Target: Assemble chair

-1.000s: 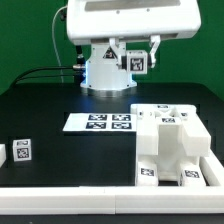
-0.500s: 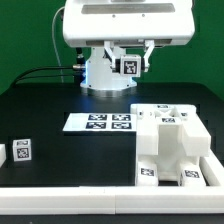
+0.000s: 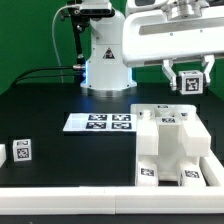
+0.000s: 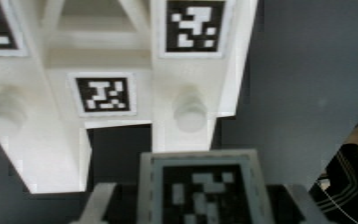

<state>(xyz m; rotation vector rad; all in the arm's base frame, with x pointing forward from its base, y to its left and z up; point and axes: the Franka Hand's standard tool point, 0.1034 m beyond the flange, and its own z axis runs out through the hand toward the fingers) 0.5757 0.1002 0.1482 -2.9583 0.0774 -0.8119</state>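
Where the black desk point(image 3: 60, 100) runs from its far edge toward the middle, a broad dark stretch lies open, with only the marker board point(image 3: 100, 122) lying flat near the centre. A low white rail point(image 3: 70, 196) lines the near edge. The chair parts point(image 3: 170, 145) crowd the near corner at the exterior view's right. They form a blocky white stack with tags on its top and front faces, and room is tight there. A loose block point(image 3: 22, 151) with two tags sits by the near edge at the exterior view's left, well apart from the stack.

The arm point(image 3: 160, 35) reaches out from its base at the far edge, its wide white link lying across toward the exterior view's right. The hand point(image 3: 188, 86) hangs downward above the stack's far side, off the desk. Its fingers clasp a small tagged piece point(image 3: 188, 81) between them.

The wrist view looks down on the chair parts point(image 4: 105, 100), white uprights bearing tags, with the tagged piece point(image 4: 202, 190) blurred close to the lens.
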